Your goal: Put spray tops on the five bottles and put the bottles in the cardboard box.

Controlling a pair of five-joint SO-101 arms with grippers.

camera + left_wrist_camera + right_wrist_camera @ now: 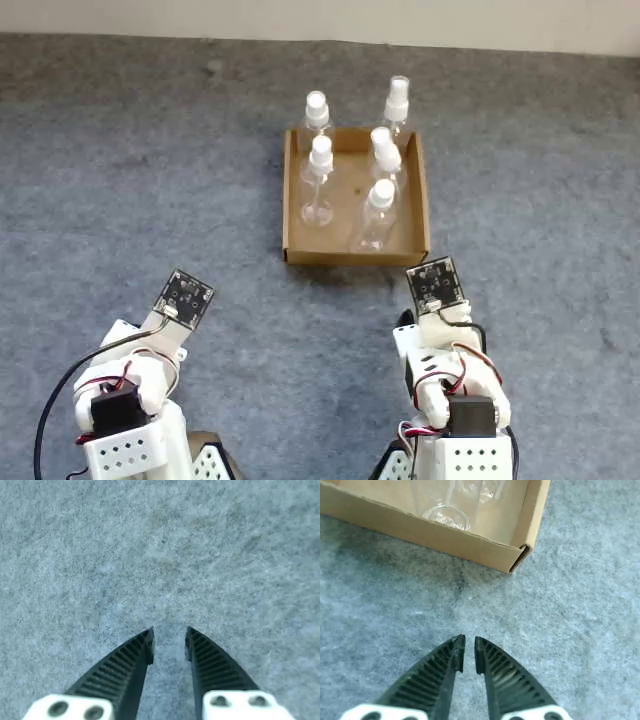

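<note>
Currently we are finding three bottles [320, 190] in the cardboard box [355, 256], two outer bottles [317, 110] at its far wall, left claw [169, 631] slightly parted, right claw [469, 640] nearly clenched, both empty, and are advising upright, mid-body grasps.

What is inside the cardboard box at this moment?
Three upright bottles with spray tops stand inside the box. Two more bottles show at its far wall; their bases are hidden, so inside or behind cannot be told.
</note>
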